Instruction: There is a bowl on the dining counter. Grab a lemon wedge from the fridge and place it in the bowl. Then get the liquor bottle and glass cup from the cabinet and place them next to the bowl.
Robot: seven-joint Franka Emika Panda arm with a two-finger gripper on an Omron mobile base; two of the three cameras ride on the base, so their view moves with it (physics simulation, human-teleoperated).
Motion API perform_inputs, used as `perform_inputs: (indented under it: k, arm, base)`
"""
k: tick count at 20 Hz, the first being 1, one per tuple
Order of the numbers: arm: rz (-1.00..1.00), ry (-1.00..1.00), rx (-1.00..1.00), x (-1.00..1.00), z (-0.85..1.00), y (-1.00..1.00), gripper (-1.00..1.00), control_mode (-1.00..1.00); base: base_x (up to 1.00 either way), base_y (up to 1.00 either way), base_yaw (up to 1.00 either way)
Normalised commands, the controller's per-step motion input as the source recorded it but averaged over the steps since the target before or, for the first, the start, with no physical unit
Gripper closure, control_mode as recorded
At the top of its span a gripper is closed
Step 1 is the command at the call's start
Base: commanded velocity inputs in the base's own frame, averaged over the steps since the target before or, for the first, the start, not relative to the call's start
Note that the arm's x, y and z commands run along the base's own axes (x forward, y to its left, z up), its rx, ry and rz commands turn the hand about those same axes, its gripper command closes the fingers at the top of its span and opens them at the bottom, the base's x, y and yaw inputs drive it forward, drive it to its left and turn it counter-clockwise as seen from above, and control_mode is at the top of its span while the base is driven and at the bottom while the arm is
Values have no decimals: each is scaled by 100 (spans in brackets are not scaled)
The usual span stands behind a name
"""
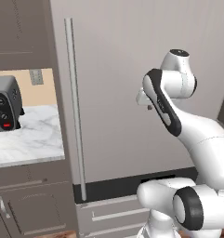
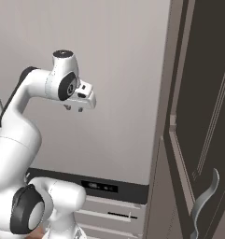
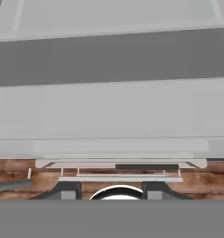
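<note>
The tall grey-beige fridge [image 1: 127,69] stands shut right in front of me, its long silver bar handle [image 1: 75,107] on the left of the door. My gripper [image 1: 143,100] hangs close before the door at mid height and points down; the right base view has it [image 2: 74,108] left of centre. The hand view looks down the fridge front [image 3: 111,111] to the bottom drawer's horizontal handle [image 3: 120,163] and the wooden floor. The gripper [image 3: 111,191] is open, with nothing between its fingertips [image 3: 70,190]. The bowl, lemon wedge, liquor bottle, glass cup and dining counter are out of view.
Left of the fridge a marble worktop [image 1: 34,139] carries a dark toaster [image 1: 4,104], with taupe cupboard doors [image 1: 34,211] below. A dark door panel [image 2: 202,93] with a curved silver handle [image 2: 205,196] stands close on the right.
</note>
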Motion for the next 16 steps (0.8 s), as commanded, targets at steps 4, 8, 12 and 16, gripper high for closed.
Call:
perform_inputs:
  k: [4, 8, 12, 16]
  arm:
    - [0, 0, -2, -3, -3, 0, -100, -100]
    - [0, -9, -5, -34, -10, 0, -100, -100]
    - [-1, -15, 0, -39, -31, -1, -100, -100]
    - [-2, -1, 0, -24, -32, -1, -100, -100]
  base:
    - [0, 0, 0]
    - [0, 0, 0]
    - [0, 0, 0]
    - [0, 0, 0]
